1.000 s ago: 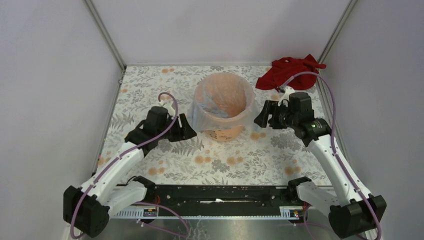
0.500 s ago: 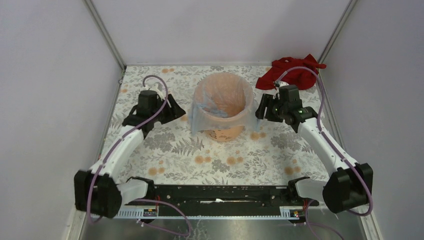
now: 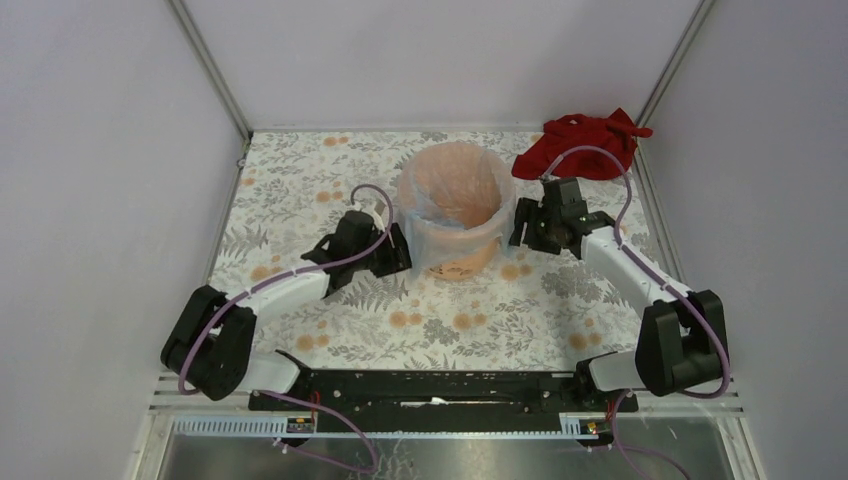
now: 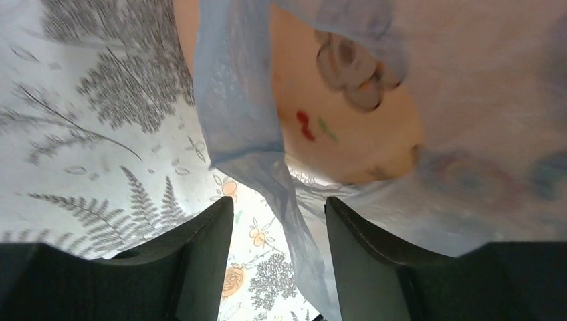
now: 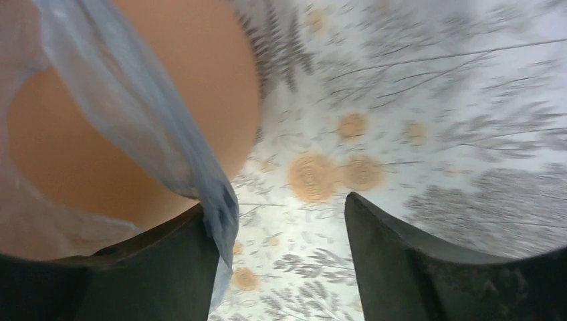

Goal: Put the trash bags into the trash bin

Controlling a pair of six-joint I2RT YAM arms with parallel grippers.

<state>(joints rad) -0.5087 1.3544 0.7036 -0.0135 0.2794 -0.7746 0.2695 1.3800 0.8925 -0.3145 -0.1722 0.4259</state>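
Pale blue film of the trash bag (image 3: 425, 225) lines the trash bin (image 3: 462, 260) and drapes over its rim down the outside.

- Left gripper (image 4: 275, 221): jaws moderately apart. A hanging strand of the bag runs down through the gap, nearer the right finger, and is not pinched. The bin's printed side is just beyond the fingertips.
- Right gripper (image 5: 275, 214): jaws apart, wider gap. The bag's loose edge hangs against the inner face of one finger (image 5: 167, 267), and only the table pattern shows in the rest of the gap.
- Both arms are low, with elbows folded out near the table (image 3: 300, 180) and forearms angling inward to flank the bin, left and right.
- The bin stands upright at mid-table, toward the back. A red cloth (image 3: 580, 145) lies in the far right corner behind the right wrist.
- Patterned surface runs from the bin to the near rail, and walls close in on both sides.
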